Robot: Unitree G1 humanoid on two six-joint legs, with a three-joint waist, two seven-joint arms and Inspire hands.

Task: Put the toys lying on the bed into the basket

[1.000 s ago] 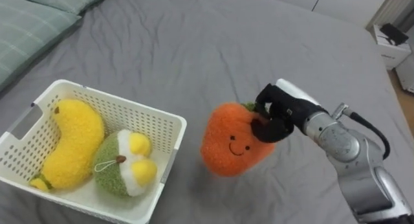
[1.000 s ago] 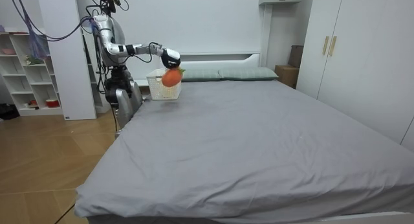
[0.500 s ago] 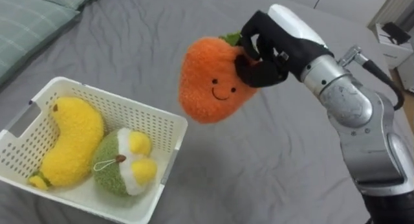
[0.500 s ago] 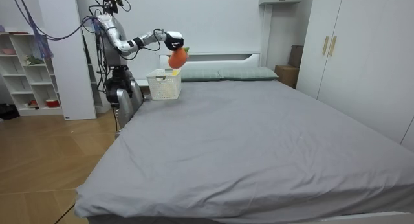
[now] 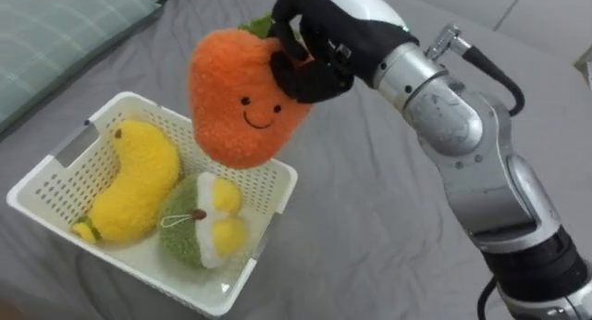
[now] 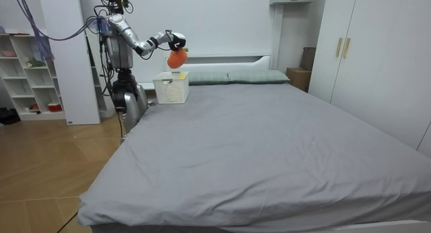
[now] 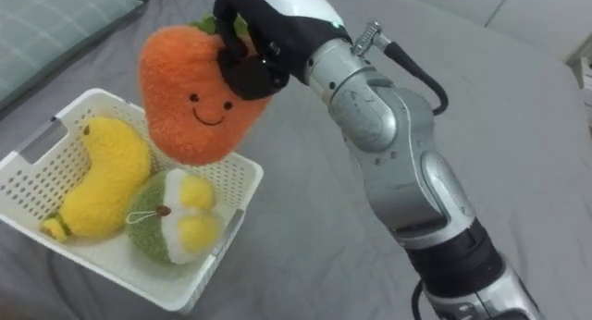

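Fingers and thumb of the right hand (image 5: 319,38) are curled into the top of the orange plush toy (image 5: 242,103), pinching it just beside its green leafy tuft. The toy hangs from that grip in the air, its smiling face turned outward. Straight below the hand and the hanging toy sits the white basket (image 5: 273,204) on the grey bed (image 5: 370,237); the toy's lower end hangs over the basket's far rim without touching anything inside.

Two toys lie in the basket under the hand: a yellow banana plush (image 5: 129,181) along the side farther from the arm, and a round green plush (image 5: 203,223) with yellow patches right beside it, nearer the arm — the two touch each other. Beyond the hand, toward the head of the bed, lies a pale green pillow (image 5: 55,33).

In the room view the robot stands at the bed's head corner, near a white shelf (image 6: 30,71), its arm stretched out over the basket.
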